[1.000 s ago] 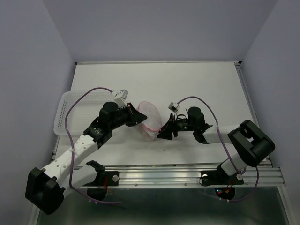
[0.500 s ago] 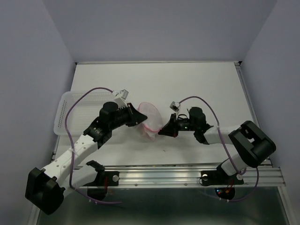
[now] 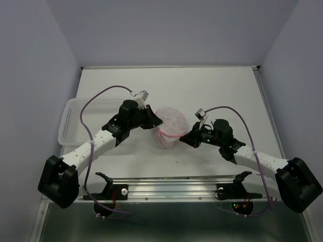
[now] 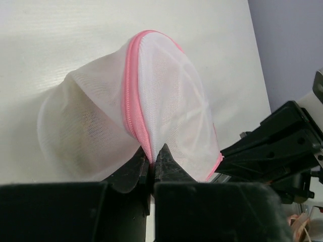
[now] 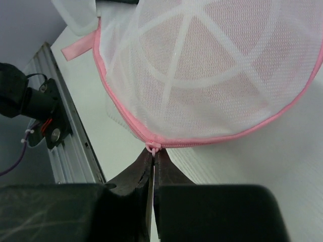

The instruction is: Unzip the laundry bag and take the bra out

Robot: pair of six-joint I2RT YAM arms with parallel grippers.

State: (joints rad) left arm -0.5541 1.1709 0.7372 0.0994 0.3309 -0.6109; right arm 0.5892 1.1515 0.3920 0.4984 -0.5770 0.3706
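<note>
Newly closed, the right hand [image 5: 153, 156] is clamped on the zipper pull [image 5: 153, 146] of the laundry bag [image 3: 170, 126], which is held at mid-worktop [image 3: 212, 91] by the left hand [image 4: 153, 161] pinched shut on its pink trim [image 4: 132, 101]; to start the unzipping, a steady pull along that trim is called for.

A white table [image 3: 217, 91] fills the middle of the top view, its surface matte and plain. At its left edge, about midway between the far and near corners, lies a rectangular white plastic basket [image 3: 70, 118] with slotted walls, its short side running along that edge. Along the near edge runs a ribbed metal rail [image 3: 171, 187]. A tiny dark speck [image 3: 176, 162] sits on the table close to that rail. Pale lilac walls [image 3: 166, 30] close in the far, left and right sides
</note>
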